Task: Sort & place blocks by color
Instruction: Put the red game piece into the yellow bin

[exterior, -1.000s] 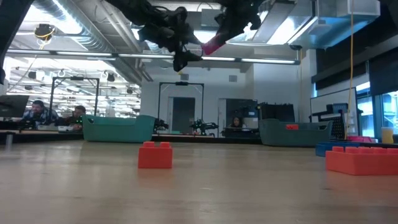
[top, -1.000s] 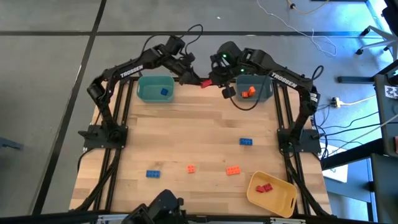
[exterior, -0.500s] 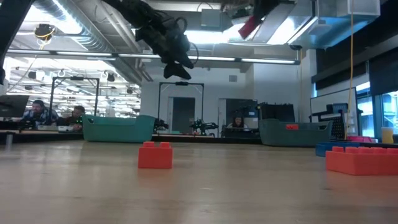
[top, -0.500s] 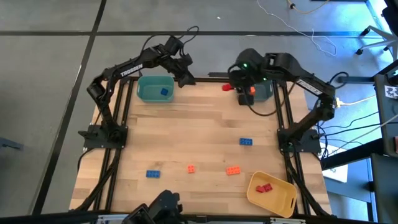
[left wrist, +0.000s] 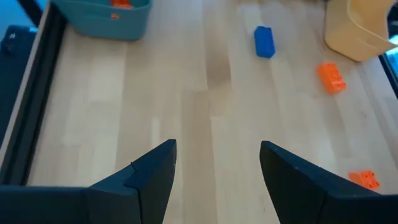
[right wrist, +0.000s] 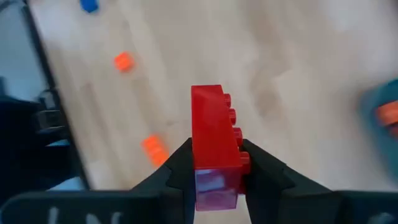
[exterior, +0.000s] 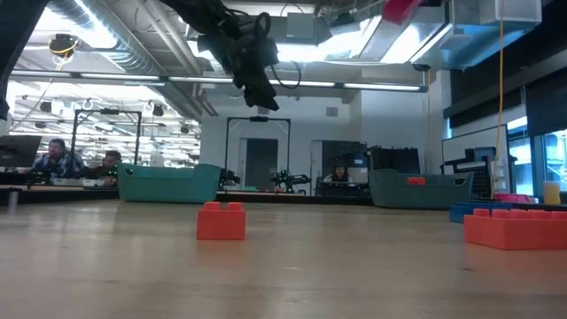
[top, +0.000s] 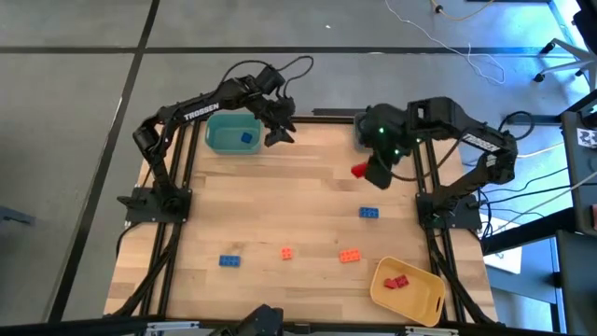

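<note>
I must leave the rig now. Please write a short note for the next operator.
Right end effector: shut on a red block, raised over the table's right half.
Left end effector: open, empty, beside the teal bin.
Done: one blue block in the teal bin, red blocks in the yellow bin.
Left: two blue and two orange blocks on the table, plus the held red one.

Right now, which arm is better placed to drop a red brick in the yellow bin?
The right. Its gripper already holds the red brick, on the yellow bin's side. The left gripper hangs open and empty near the teal bin.
</note>
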### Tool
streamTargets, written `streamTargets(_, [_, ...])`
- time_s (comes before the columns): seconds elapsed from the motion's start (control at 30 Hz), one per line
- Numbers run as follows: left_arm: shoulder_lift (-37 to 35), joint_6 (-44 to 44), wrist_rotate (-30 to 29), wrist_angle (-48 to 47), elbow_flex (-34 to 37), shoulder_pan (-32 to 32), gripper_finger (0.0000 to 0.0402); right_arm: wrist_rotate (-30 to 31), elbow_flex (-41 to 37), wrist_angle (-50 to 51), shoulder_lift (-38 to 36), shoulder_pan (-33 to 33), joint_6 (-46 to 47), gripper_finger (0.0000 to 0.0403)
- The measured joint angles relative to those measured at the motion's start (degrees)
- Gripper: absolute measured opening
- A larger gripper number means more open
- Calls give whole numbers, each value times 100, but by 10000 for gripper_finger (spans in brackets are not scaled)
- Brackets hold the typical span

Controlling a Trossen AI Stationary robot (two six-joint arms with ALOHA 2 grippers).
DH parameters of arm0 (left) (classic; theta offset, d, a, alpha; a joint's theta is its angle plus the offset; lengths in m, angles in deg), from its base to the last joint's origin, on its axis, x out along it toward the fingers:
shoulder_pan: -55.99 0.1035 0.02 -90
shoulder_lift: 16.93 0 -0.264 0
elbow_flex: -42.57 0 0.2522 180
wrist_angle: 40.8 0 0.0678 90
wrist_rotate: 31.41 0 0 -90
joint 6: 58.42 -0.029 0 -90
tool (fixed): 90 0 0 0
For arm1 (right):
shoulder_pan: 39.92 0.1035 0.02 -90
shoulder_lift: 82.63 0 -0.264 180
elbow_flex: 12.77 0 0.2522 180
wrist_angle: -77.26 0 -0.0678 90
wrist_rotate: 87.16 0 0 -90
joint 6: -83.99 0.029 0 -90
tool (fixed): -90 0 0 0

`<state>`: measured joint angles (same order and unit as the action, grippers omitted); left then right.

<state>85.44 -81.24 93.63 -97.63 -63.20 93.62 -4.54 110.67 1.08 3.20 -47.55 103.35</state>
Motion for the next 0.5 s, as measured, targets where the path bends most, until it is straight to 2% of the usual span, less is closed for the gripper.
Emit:
streamTargets(0.13, [0,-23,0,0,0,-151,224,-215,-411,-6,-216,592,894,94])
streamTargets(0.33, [0,-75,253,-87,0,-409,224,-328,-1742,-6,-817,1588,2255,94])
streamTargets(0.5, [0,-862,441,-407,0,-856,224,-430,-2913,-268,-1453,2374,3415,94])
